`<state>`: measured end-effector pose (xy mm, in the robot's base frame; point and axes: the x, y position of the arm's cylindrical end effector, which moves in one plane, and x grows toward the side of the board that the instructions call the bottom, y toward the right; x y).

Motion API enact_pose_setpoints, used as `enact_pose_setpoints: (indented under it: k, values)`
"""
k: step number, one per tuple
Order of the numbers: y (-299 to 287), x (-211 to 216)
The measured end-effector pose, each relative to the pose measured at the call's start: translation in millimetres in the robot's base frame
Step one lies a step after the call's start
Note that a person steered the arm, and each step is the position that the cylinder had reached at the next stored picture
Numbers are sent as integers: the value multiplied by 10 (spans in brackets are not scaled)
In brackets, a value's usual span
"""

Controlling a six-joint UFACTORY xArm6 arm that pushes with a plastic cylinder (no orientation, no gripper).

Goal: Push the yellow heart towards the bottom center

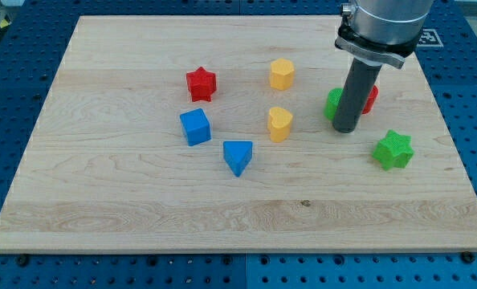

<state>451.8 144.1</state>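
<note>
One yellow heart [280,124] is seen near the middle of the tabletop [142,209], slightly right of centre. A second yellow block [282,74], roughly hexagonal, lies farther back, directly behind it. Two blue blocks are counted: a blue cube [195,127] to the left of the heart and a blue triangular block [238,156] nearer and to the heart's left. One red star [201,83] is placed far left of the heart. To the right, a green block [333,103] and a red block [371,98] are largely hidden behind the rod, so their shapes cannot be told. One green star [393,149] lies farther right and nearer.

No gripper is fitted, so no opening can be told; nothing is held. My tip [345,130] is set down right of the heart, apart from it, just in front of the green block.

The tabletop is a pale wooden board, laid on a blue perforated base [471,120].
</note>
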Motion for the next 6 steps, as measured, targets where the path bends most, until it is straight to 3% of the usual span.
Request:
enact_pose_setpoints:
  k: [3,6]
  values:
    - [-546,-296]
    - [-883,-229]
